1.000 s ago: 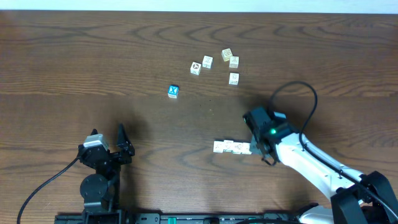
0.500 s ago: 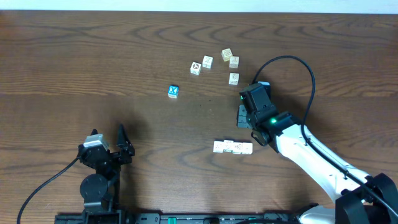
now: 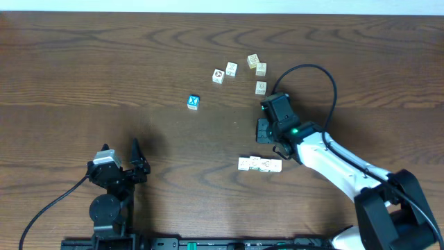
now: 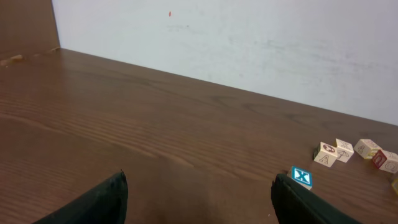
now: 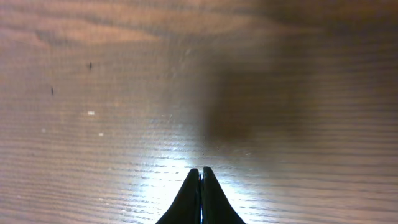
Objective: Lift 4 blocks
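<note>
A short row of cream blocks [image 3: 260, 164] lies end to end on the table, right of centre. My right gripper [image 3: 261, 132] hangs shut just above that row in the overhead view, apart from it. In the right wrist view the right gripper [image 5: 200, 175] has its fingers pressed together over bare wood, holding nothing. My left gripper [image 3: 121, 148] rests at the near left, far from the blocks. The left wrist view shows the left gripper [image 4: 199, 199] wide open and empty.
A blue-faced cube [image 3: 193, 102] [image 4: 301, 177] sits alone left of a loose cluster of cream cubes [image 3: 253, 68]. One of them, a cube with a dark mark [image 3: 218, 76] [image 4: 326, 154], lies at the cluster's left. The right arm's cable [image 3: 326, 76] loops over the table.
My right gripper has drawn away from the right end of the block row, moving up and left while staying shut. The row stays on the table. The left arm has not moved.
</note>
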`<state>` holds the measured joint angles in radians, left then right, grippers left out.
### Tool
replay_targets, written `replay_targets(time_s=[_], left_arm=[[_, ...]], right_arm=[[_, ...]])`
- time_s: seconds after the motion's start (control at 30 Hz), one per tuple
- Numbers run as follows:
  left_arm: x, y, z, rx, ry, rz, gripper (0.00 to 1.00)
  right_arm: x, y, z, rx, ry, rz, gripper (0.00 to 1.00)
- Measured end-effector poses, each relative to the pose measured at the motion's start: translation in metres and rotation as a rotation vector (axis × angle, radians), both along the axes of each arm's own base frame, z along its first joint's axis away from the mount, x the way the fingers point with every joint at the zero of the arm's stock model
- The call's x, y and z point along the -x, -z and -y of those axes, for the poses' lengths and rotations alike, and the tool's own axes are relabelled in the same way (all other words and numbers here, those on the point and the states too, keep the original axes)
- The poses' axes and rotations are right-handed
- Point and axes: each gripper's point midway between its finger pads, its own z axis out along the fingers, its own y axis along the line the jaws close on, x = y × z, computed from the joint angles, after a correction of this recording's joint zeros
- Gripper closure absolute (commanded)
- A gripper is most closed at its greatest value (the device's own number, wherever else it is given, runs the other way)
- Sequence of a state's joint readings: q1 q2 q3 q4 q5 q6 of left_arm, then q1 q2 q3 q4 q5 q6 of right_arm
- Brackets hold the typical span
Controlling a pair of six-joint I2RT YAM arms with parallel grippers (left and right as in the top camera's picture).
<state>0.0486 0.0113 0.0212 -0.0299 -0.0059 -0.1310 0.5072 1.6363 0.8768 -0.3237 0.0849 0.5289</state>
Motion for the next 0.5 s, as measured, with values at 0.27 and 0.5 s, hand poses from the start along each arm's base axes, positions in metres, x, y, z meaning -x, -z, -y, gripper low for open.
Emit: replay_targets(time_s=[0.27,0.5], left_arm=[[0.000,0.000,0.000,0.000,0.000,0.000,0.26],[0.000,0.000,0.000,0.000,0.000,0.000,0.26]], right_arm=[[0.017,0.018,-0.021,0.012,-0.073,-0.052,0.99],[0.023,0.021,-0.028,0.017,-0.098,-0.062,0.99]])
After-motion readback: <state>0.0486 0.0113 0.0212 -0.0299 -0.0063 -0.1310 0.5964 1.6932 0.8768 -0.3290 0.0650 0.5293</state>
